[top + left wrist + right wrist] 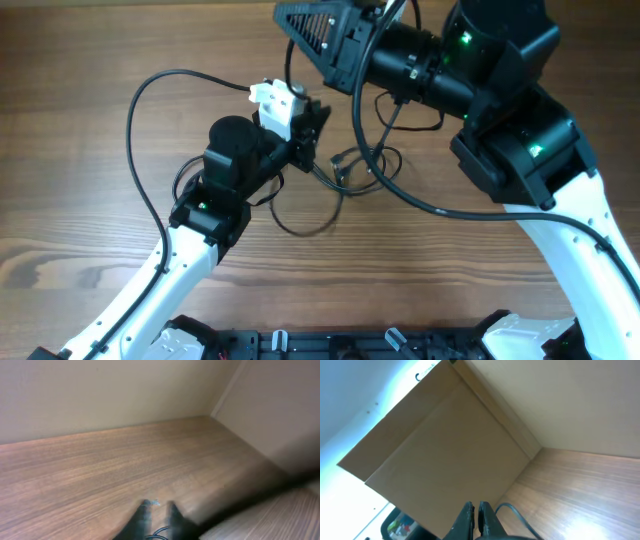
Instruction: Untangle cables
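Overhead, thin black cables (345, 172) sprawl in loose tangled loops; left gripper (157, 506) and right gripper (476, 506) nearly closed, grasp unclear.

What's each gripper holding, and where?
Right fingers look shut on nothing. Left fingers straddle a strand; grip cannot be told.

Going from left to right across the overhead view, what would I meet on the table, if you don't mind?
Thick arm wire looping over the wood → left gripper → tangled cables → right arm's elbow housing.
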Action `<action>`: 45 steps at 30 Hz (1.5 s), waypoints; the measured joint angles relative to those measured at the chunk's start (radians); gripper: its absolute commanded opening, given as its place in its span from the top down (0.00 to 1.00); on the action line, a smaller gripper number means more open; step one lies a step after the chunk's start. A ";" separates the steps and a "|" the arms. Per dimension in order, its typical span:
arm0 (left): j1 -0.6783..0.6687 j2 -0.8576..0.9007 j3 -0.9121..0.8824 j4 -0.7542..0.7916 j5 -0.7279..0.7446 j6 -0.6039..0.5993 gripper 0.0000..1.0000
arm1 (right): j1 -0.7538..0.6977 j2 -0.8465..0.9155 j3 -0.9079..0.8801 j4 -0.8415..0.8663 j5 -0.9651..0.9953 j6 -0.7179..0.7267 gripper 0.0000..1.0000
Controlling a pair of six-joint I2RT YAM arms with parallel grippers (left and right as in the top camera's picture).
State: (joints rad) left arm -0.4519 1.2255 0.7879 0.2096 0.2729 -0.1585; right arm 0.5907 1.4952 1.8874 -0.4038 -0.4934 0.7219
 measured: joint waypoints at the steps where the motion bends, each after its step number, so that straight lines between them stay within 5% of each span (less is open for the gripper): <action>1: 0.000 0.000 0.000 0.000 -0.001 0.000 0.96 | -0.016 0.000 0.000 -0.009 0.000 0.000 0.96; 3: 0.000 0.000 0.000 -0.001 -0.005 -0.009 0.96 | -0.065 0.000 0.000 -0.054 0.017 0.001 0.94; 9: 0.006 -0.016 0.000 -0.001 -0.014 -0.068 0.96 | -0.222 0.000 0.000 -0.241 0.146 0.010 0.21; 13: 0.026 -0.098 0.000 0.060 -0.014 -0.153 0.96 | -0.308 0.000 0.000 -0.348 0.193 0.011 0.01; 21: 0.034 -0.292 0.010 0.394 -0.025 -0.311 0.96 | -0.372 0.000 0.000 -0.538 0.358 -0.021 0.00; 27: 0.034 -0.302 0.017 0.704 -0.231 -0.394 0.96 | -0.372 0.000 0.000 -0.579 0.386 -0.050 0.00; 33: 0.034 -0.280 0.084 0.712 -0.427 -0.407 0.96 | -0.372 0.000 0.000 -0.584 0.394 -0.073 0.00; 39: 0.034 -0.206 0.181 0.674 -0.599 -0.292 0.96 | -0.372 0.000 0.000 -0.608 0.394 -0.073 0.00; 45: 0.038 -0.050 0.193 0.518 -0.664 0.014 0.96 | -0.372 0.000 0.000 -0.616 0.395 -0.073 0.00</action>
State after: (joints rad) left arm -0.4141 1.1759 0.9810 0.7273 -0.3912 -0.1440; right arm 0.2188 1.4952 1.8877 -1.0203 -0.0986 0.6487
